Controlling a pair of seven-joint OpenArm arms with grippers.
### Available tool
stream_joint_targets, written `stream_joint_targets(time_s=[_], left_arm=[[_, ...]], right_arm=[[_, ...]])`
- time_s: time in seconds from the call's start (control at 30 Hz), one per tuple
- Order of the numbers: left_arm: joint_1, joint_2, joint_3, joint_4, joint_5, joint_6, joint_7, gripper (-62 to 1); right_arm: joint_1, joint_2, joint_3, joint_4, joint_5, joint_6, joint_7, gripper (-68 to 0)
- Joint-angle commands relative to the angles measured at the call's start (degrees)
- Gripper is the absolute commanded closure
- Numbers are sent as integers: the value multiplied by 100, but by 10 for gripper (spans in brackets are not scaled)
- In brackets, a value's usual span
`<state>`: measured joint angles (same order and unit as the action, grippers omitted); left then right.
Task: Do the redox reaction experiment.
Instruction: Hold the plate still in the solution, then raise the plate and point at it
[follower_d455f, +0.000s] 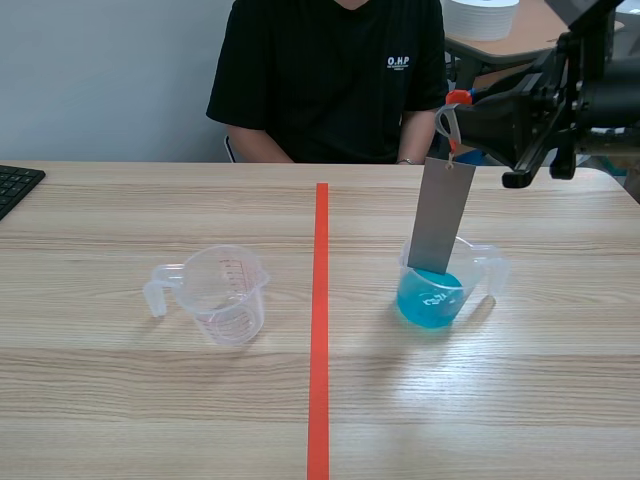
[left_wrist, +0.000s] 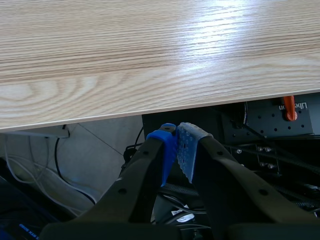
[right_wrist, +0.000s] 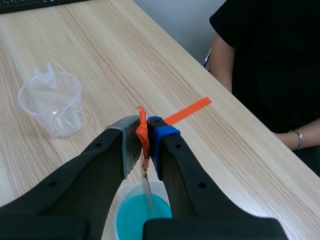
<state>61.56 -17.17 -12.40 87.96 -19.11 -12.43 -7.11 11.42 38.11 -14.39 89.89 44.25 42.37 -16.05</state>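
A grey metal strip (follower_d455f: 441, 215) hangs upright from an orange tab (follower_d455f: 458, 97), its lower end dipped into a clear cup of blue liquid (follower_d455f: 437, 293) right of the tape line. My right gripper (right_wrist: 144, 132) is raised above that cup (right_wrist: 134, 216) and shut on the orange tab (right_wrist: 142, 125); the strip (right_wrist: 148, 192) shows edge-on below it. An empty clear measuring cup (follower_d455f: 222, 293) (right_wrist: 52, 102) stands left of the line, also seen ahead of the right gripper. My left gripper (left_wrist: 176, 139) is shut on nothing, low beside the table's edge (left_wrist: 150, 107).
A person in a black shirt (follower_d455f: 330, 80) sits across the table, with a forearm (right_wrist: 300, 137) near the far edge. A keyboard corner (follower_d455f: 15, 185) lies at the far left. An orange-red tape line (follower_d455f: 319, 330) splits the table.
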Motion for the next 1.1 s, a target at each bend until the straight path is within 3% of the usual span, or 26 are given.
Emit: stream_joint_targets(time_s=[0.0, 0.63, 0.93, 1.07], left_arm=[[13, 2, 11, 50, -13, -17, -74, -34], [13, 0, 11, 50, -13, -17, -81, -34], [20, -48, 11, 50, -13, -20, -83, -34], [20, -367, 11, 74, -33, -37, -107, -34]], right_arm=[[94, 177, 118, 162, 205, 35, -11, -15], [94, 730, 809, 1029, 1665, 35, -1064, -15], [96, 730, 1102, 1252, 1950, 35, -1397, -15], [96, 730, 1189, 1320, 2096, 35, -1532, -15]])
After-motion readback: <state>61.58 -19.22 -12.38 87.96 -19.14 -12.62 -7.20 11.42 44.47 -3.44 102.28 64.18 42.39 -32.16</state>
